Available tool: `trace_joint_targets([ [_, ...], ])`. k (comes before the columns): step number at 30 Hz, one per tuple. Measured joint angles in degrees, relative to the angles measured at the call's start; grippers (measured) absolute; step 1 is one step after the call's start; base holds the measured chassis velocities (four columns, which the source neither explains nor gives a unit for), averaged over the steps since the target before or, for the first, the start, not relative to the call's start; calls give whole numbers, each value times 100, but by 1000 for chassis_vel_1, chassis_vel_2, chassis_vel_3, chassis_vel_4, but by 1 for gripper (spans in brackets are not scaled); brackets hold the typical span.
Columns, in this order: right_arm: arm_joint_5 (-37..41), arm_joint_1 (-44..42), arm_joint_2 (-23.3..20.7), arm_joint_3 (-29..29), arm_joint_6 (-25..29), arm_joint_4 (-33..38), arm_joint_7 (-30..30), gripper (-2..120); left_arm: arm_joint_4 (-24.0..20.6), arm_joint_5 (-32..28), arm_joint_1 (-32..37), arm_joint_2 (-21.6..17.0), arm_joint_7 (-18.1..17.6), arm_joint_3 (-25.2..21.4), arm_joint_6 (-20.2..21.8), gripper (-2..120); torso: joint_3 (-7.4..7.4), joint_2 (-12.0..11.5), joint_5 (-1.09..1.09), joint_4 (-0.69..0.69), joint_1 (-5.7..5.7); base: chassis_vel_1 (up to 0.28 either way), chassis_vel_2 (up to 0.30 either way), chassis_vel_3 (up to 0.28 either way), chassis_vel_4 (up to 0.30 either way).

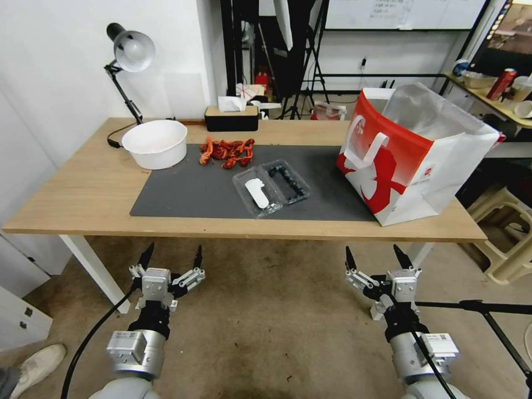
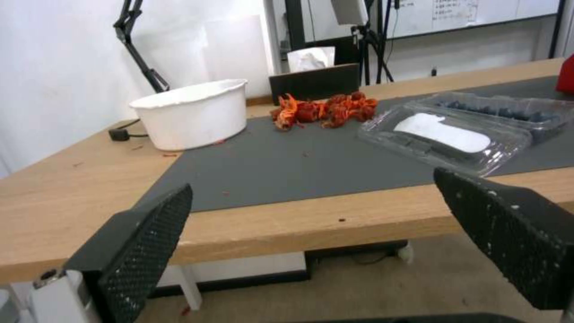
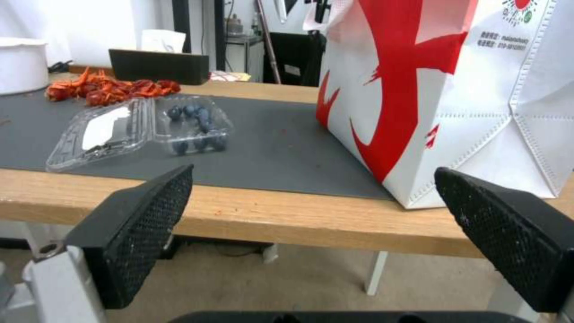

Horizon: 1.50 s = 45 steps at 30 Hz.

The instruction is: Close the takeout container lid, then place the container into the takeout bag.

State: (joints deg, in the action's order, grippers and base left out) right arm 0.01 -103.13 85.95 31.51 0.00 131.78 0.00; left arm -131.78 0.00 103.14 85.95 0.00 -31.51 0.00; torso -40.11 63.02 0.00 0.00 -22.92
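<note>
The clear takeout container (image 1: 288,180) (image 2: 508,110) (image 3: 193,123) lies open on the dark mat, blueberries in its tray. Its lid (image 1: 256,193) (image 2: 445,134) (image 3: 102,132), with a white oblong sticker, is folded flat beside the tray on the left. The red-and-white takeout bag (image 1: 413,160) (image 3: 454,89) stands upright and open at the table's right end. My left gripper (image 1: 170,259) (image 2: 317,242) hovers open in front of the table's front edge at the left. My right gripper (image 1: 376,256) (image 3: 311,237) is open too, in front of the edge at the right. Both are empty and apart from the container.
A round white bowl (image 1: 155,143) (image 2: 194,112) sits at the mat's back left, a pile of red crayfish (image 1: 228,152) (image 2: 326,110) behind the container, a black tissue box (image 1: 231,117) and a desk lamp (image 1: 130,52) at the back. A beige stool (image 1: 507,233) stands right of the table.
</note>
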Motion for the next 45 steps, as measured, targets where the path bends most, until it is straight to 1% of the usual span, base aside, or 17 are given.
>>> trace_joint_targets([
  [11,0,0,0,0,0,0,0,100,0,0,0,0,0,0,0,100,0,0,0,0,0,0,0,0,0],
  [15,-64,-225,112,114,-308,278,-257,100,-1,-57,-11,-16,-28,9,19,100,0,0,4,4,0,0,0,0,0],
  [17,-166,-587,290,316,-770,722,-687,100,-48,-397,-93,-129,-218,91,178,100,1,0,-8,-6,-1,0,0,0,0],
  [18,-166,-587,290,316,-770,722,-687,100,-48,-397,-93,-129,-218,91,178,100,1,0,-8,-6,-1,0,0,0,0],
  [19,-153,-608,303,330,-806,739,-755,100,-77,-542,-129,-173,-303,125,247,100,1,0,-1,-4,-1,0,0,0,0],
  [20,-113,-602,317,358,-824,750,-840,100,-129,-850,-206,-275,-480,190,391,100,1,0,1,0,-1,0,0,0,0],
  [21,-99,-574,320,375,-822,756,-859,100,-166,-1082,-262,-349,-610,248,501,100,1,0,-2,1,-1,0,0,0,0],
  [24,-90,-543,319,391,-820,756,-869,100,-197,-1257,-305,-407,-712,289,583,100,1,0,0,1,-1,0,0,0,0],
  [25,-70,-490,308,427,-810,756,-889,100,-249,-1574,-379,-510,-892,367,734,100,1,0,1,0,-2,0,0,0,0],
  [27,-45,-462,298,459,-797,756,-910,100,-282,-1769,-425,-571,-1003,411,824,100,1,0,-1,0,-1,0,0,0,0],
  [28,2,-437,283,486,-778,756,-944,100,-333,-2060,-494,-665,-1168,478,964,100,1,0,1,0,-1,0,0,0,0],
  [29,50,-419,269,501,-764,754,-967,100,-332,-2189,-544,-723,-1232,519,989,100,1,0,0,2,-1,0,0,0,0],
  [32,108,-394,247,506,-750,737,-994,100,-216,-2255,-640,-814,-1257,560,930,100,1,0,1,-3,-1,0,0,0,0],
  [34,437,-246,130,494,-671,585,-1115,100,-41,-2213,-706,-874,-1226,565,781,100,0,-1,0,0,-1,0,0,0,0],
  [40,1049,156,-209,451,-599,257,-1318,100,-20,-2126,-672,-880,-1128,505,664,100,0,-1,1,0,0,0,0,0,0],
  [43,1731,761,-724,356,-605,-149,-1385,100,-47,-2082,-623,-865,-1085,479,608,100,0,-1,2,1,0,0,0,0,0],
  [45,1849,889,-826,331,-606,-237,-1384,100,-51,-2071,-613,-857,-1082,477,596,100,-1,-1,2,1,0,0,0,0,0],
])
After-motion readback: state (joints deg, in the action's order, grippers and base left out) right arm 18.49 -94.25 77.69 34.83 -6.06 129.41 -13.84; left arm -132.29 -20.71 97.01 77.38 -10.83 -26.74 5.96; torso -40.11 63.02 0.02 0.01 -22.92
